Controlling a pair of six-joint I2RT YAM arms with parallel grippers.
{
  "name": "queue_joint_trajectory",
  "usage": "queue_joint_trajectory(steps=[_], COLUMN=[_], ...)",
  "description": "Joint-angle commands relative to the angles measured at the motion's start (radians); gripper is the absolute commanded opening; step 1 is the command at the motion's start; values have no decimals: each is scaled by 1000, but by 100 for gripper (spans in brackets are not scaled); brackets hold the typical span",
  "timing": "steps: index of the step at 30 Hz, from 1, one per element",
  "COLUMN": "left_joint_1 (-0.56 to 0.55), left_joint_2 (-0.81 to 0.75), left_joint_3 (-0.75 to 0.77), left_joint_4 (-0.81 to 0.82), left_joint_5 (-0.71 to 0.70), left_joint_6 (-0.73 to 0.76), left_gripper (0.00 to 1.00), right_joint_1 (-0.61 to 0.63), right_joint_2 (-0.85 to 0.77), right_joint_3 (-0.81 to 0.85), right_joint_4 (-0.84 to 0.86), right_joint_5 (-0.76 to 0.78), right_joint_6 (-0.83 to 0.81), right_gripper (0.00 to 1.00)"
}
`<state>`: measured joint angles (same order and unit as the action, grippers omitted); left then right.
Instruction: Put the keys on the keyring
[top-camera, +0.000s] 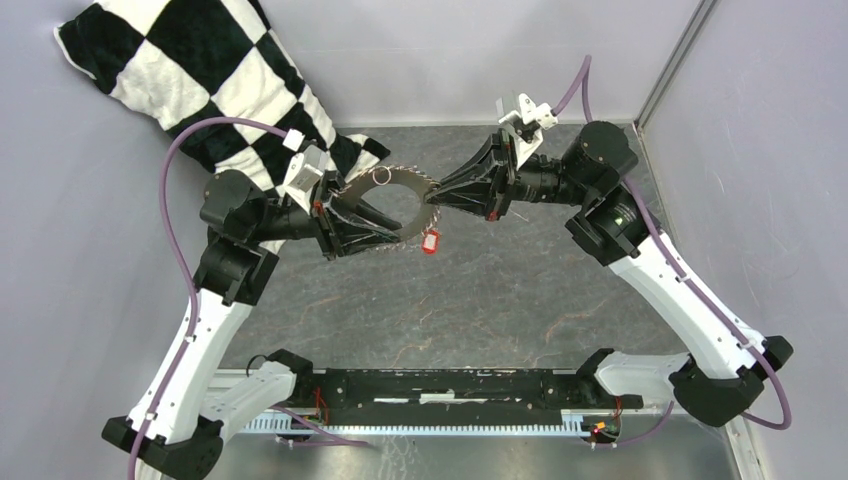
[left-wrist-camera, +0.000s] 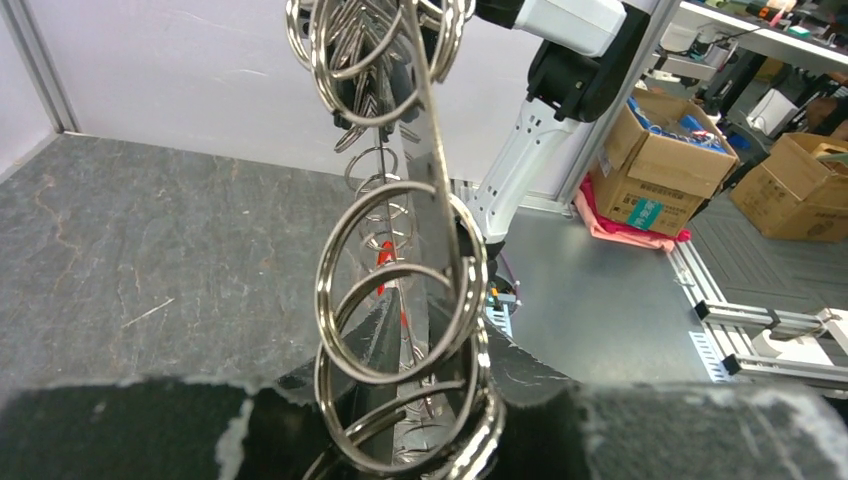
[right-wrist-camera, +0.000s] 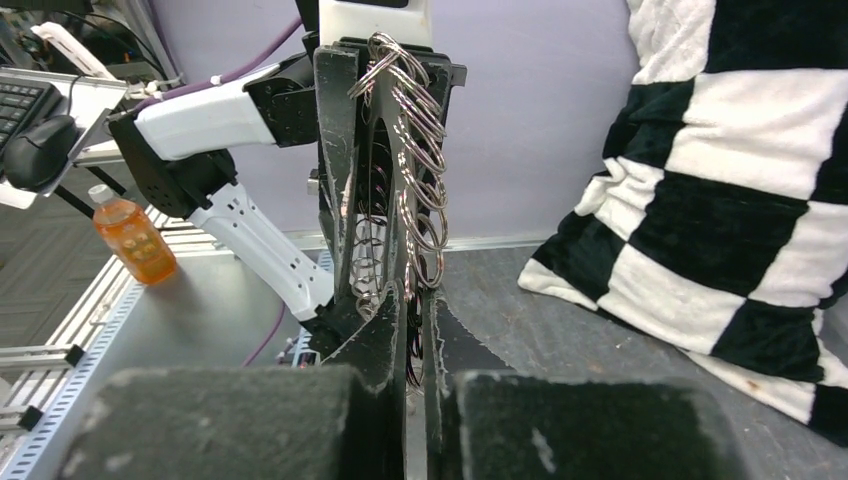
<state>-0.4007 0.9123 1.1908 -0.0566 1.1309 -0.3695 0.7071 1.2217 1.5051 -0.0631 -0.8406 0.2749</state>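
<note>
Keyring (top-camera: 405, 183), pinched above the tabletop (top-camera: 480, 290) between your left hand (top-camera: 403, 223) and right hand (top-camera: 438, 193), looks stiff and slippery, so take the light keys (top-camera: 431, 242) just beside its rim by the red head.

Top view: the left gripper (top-camera: 402, 226) covers the lower-left arc of the keyring (top-camera: 412, 186); the grip point of the right gripper (top-camera: 436, 196) is on the right side of the rim. The metal part of the keys (top-camera: 431, 242) is too small to tell. Left wrist view: the keyring runs off the top and bottom edges, and the keys' red head is mostly hidden behind its loops.
</note>
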Motion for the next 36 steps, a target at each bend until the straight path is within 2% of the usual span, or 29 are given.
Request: queue_joint_trajectory(steps=[1,3,5,6,9,15,16,18,19,21,22,23,25,28,30,32,34,36], left_joint_1=[-1,-3,-3,-2,-3,-1,-1,-1,0,1,1,1,1,1,1,0,0,1], left_joint_2=[-3,1,6,7,17,21,24,28,27,22,17,10,-10,-87,-137,-182,-222,-255], left_joint_3=[10,5,-1,-4,0,31,45,78,87,81,71,56,33,-20,-41,-59,-70,-94], left_joint_4=[-8,19,50,52,52,-24,-88,-249,-307,-367,-374,-361,-325,-220,-171,-166,-233,-334], left_joint_5=[21,49,75,85,94,74,41,-97,-178,-373,-488,-620,-838,-987,-990,-875,-650,-392], left_joint_6=[17,-21,-60,-67,-90,-5,50,230,313,455,509,535,600,719,760,819,901,1048], left_gripper=[2,2,2,2,2,3,16,64,75,86,94,98,100,100,100,100,100,100], right_joint_1=[7,6,7,6,7,7,7,7,7,8,8,7,7,7,7,5,6,4], right_joint_2=[-11,-6,0,5,23,-10,-8,-8,-12,-19,-22,-21,-16,-15,-16,-12,-3,10], right_joint_3=[-32,-42,-58,-57,-46,-83,-80,-72,-79,-78,-71,-63,-48,-58,-81,-103,-120,-127], right_joint_4=[157,169,226,236,265,276,241,152,125,51,4,-45,-121,-172,-161,-133,-89,-63], right_joint_5=[-86,-89,-103,-104,-130,-116,-102,-52,-27,26,54,87,139,226,278,303,304,320], right_joint_6=[120,144,181,190,220,283,292,292,301,292,278,262,243,244,273,306,360,408], right_gripper=[11,29,32,31,1,1,1,1,1,1,1,1,1,1,1,1,1,1])
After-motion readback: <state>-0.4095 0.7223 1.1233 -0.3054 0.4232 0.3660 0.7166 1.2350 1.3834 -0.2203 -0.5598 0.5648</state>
